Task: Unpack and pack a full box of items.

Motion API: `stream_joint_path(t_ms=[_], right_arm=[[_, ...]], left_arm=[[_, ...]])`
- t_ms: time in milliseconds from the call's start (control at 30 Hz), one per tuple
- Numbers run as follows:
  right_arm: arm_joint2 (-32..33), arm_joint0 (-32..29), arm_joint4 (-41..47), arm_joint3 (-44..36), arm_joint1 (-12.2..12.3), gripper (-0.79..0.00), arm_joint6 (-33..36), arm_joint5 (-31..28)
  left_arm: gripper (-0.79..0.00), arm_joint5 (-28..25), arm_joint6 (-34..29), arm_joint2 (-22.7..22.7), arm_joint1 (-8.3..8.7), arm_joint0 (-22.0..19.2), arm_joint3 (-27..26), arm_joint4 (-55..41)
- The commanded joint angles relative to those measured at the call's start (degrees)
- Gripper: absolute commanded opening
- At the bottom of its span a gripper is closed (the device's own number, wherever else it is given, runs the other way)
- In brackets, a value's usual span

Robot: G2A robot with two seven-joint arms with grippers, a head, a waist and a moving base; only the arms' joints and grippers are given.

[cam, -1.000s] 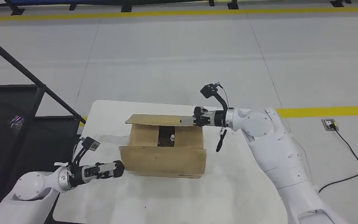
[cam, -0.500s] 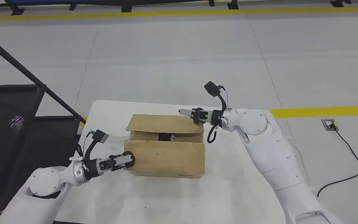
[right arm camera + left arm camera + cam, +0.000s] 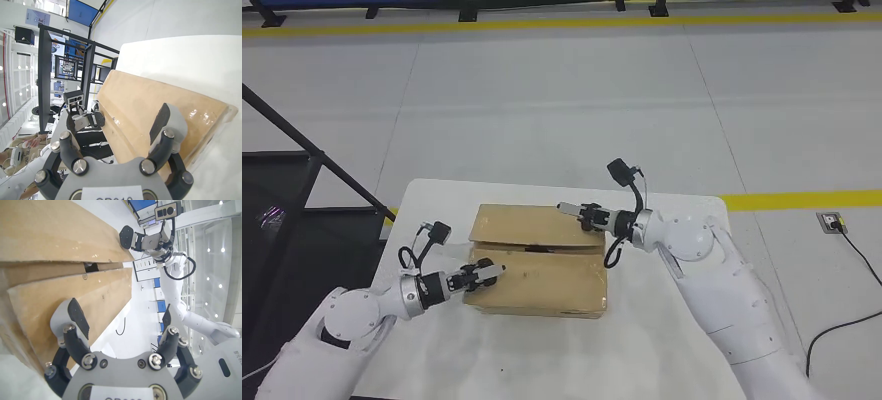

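Box (image 3: 538, 278) between both arms' jaws

Left claw (image 3: 488, 271) and right claw (image 3: 575, 210) touch the box (image 3: 542, 290) flaps

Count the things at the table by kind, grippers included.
Cardboard box: 1
Grippers: 2, left gripper and right gripper, both jaws open
Table: 1
Total: 4
Box contents hidden, not counted.
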Motion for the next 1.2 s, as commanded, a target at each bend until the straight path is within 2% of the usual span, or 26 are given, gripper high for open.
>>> stream_joint_path(t_ms=[0, 267, 500, 867, 1167], right_arm=[[0.0, -1.2, -0.8, -1.4, 0.2, 0.000, -0.5, 0.1], [0.8, -6.4, -1.4, -7.3, 0.9, 0.000, -1.1, 0.3], [1.0, -8.4, -0.2, -8.0, 1.2, 0.000, -2.0, 0.1], [3.1, -13.8, 5.8, -10.7, 1.6, 0.000, -6.5, -7.8], [3.5, -14.1, 7.7, -10.5, 1.8, 0.000, -5.5, -7.1]], left_arm=[[0.000, 0.2, 0.4, 0.4, -0.21, -0.4, 0.0, 0.6], [0.000, 0.5, 1.7, 0.7, -0.89, -1.4, 1.0, 1.0], [0.000, 0.8, 1.9, 0.6, -1.39, -2.3, 2.1, 0.5], [0.000, 0.8, 2.1, -0.5, -1.85, -2.3, 2.9, 0.2], [0.000, 1.2, 2.3, -0.4, -2.41, -2.8, 3.7, 0.4]])
